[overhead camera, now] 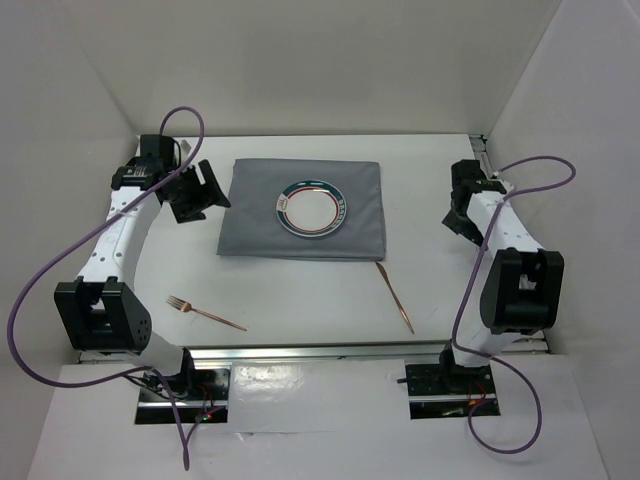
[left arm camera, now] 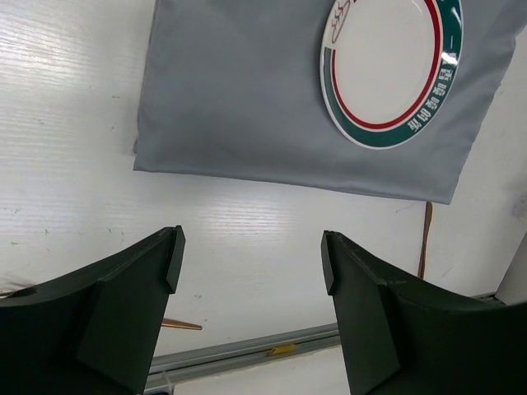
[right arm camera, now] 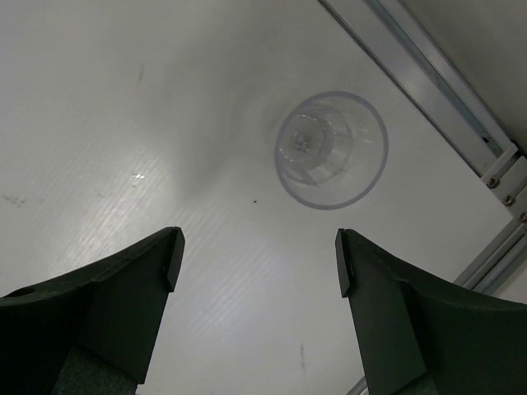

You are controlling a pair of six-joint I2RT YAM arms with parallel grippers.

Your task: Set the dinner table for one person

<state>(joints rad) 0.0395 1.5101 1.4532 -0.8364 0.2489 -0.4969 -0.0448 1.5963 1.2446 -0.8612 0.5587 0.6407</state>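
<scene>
A white plate with a green and red rim (overhead camera: 312, 207) lies on a grey cloth (overhead camera: 255, 215) in the middle of the white dinner table (overhead camera: 300, 290). A copper fork (overhead camera: 205, 312) lies near the front left. A copper knife (overhead camera: 395, 297) lies off the cloth's front right corner. My left gripper (overhead camera: 205, 190) is open and empty, above the table beside the cloth's left edge. My right gripper (overhead camera: 458, 215) is open and empty at the right. In the right wrist view a clear glass (right arm camera: 331, 150) stands ahead of the open gripper (right arm camera: 259, 259).
In the left wrist view the open gripper (left arm camera: 251, 255) hangs over bare table, with the cloth (left arm camera: 247, 99) and plate (left arm camera: 391, 70) beyond. A metal rail (overhead camera: 370, 350) runs along the front edge. White walls enclose the table, and another rail (right arm camera: 428, 74) runs near the glass.
</scene>
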